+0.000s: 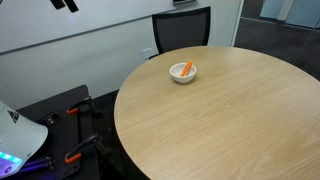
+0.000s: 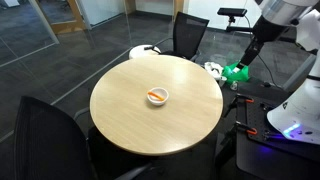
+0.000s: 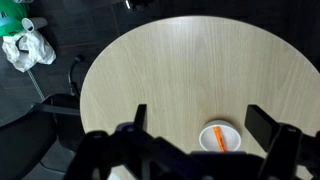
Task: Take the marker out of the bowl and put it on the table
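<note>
The small white bowl (image 1: 183, 76) sits on the round wood-grain table (image 1: 230, 120), with the orange marker (image 1: 185, 69) lying in it. Both exterior views show the bowl (image 2: 157, 100) and marker (image 2: 155, 95) near the table's (image 2: 150, 130) middle. My gripper (image 3: 200, 122) is open and empty, high above and to the side of the table (image 3: 170, 70). In the wrist view the bowl (image 3: 233, 130) with the marker (image 3: 218, 139) lies between the fingers, far below. The gripper also shows in an exterior view (image 2: 251, 52) and at the top edge of an exterior view (image 1: 66, 5).
Black chairs stand around the table (image 1: 180, 35) (image 2: 190, 35) (image 2: 45, 135). A green and white heap (image 3: 25, 45) (image 2: 232, 72) lies on the floor beside the table. Red-handled clamps (image 1: 75, 110) sit on a dark stand by the robot base.
</note>
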`<state>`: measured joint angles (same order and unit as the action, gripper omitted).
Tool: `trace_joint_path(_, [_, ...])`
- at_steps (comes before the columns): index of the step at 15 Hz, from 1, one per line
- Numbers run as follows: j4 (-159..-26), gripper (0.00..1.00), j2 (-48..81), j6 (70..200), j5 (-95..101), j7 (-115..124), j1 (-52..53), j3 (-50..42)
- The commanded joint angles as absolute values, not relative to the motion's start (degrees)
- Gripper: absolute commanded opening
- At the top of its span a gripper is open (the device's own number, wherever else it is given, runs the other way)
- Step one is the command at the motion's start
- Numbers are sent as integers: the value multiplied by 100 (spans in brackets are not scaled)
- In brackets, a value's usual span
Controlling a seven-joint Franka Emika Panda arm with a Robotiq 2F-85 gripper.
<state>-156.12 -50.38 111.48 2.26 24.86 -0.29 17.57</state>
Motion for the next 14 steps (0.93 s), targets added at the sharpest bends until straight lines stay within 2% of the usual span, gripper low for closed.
trace_joint_path(1, [-15601,100,-5022,11135,272,2523,28,1705])
trace_joint_path(6, [-15601,100,-5022,11135,272,2523,28,1705])
trace_joint_path(14, [-15478,100,-4629,12303,982,2178,-223,1505])
